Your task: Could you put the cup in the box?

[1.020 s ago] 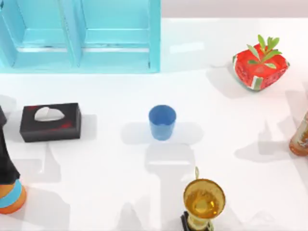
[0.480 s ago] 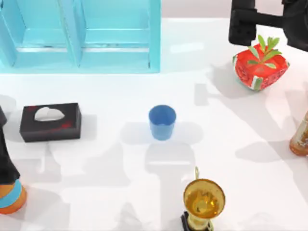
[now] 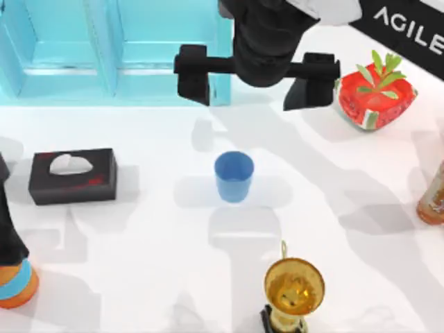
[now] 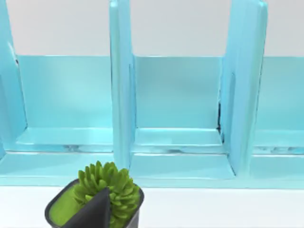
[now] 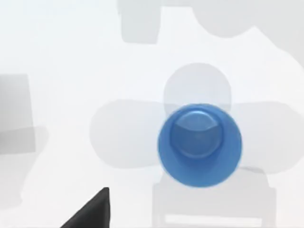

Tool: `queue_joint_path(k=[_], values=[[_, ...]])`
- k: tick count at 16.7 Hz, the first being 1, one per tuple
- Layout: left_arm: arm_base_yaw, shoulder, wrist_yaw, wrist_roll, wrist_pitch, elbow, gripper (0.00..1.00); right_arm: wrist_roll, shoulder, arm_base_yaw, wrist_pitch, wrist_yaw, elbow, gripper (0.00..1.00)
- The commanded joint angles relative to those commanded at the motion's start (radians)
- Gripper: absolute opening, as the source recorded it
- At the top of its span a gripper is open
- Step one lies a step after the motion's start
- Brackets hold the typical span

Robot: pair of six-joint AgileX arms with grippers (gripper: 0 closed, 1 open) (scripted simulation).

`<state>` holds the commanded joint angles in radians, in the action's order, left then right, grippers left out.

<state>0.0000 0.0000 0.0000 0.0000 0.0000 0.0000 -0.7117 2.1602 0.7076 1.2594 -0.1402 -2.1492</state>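
Observation:
The cup [image 3: 234, 176] is a small blue tumbler standing upright and empty near the table's middle; the right wrist view looks down into the cup [image 5: 199, 145]. My right gripper [image 3: 251, 89] hovers behind the cup, toward the table's back edge, open wide with one finger [image 3: 193, 78] to each side and nothing between them. A dark fingertip [image 5: 90, 213] edges into the right wrist view. The box [image 3: 118, 52] is a large cyan one with open compartments at the back left, and the box [image 4: 178, 109] faces the left wrist camera. My left arm stays parked.
A black tissue box [image 3: 72, 175] lies at the left. A gold trophy [image 3: 293, 288] stands at the front, a red pot with a plant [image 3: 375, 97] at the back right, an amber bottle [image 3: 433, 194] at the right edge. A green succulent [image 4: 107, 187] sits before the box.
My right arm has swept in from the back right to a spot behind the cup, its fingers spread wide. The cup and the other things have not moved.

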Motion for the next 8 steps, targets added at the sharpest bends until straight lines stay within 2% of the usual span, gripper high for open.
queue_joint_path(k=[4,8], values=[[0.0,0.0,0.0,0.0,0.0,0.0,1.0,-0.069,0.209,0.062,0.123,-0.008,-0.207,1.0],[0.0,0.0,0.0,0.0,0.0,0.0,1.0,-0.089,0.268,0.079,0.158,-0.009,-0.265,1.0]])
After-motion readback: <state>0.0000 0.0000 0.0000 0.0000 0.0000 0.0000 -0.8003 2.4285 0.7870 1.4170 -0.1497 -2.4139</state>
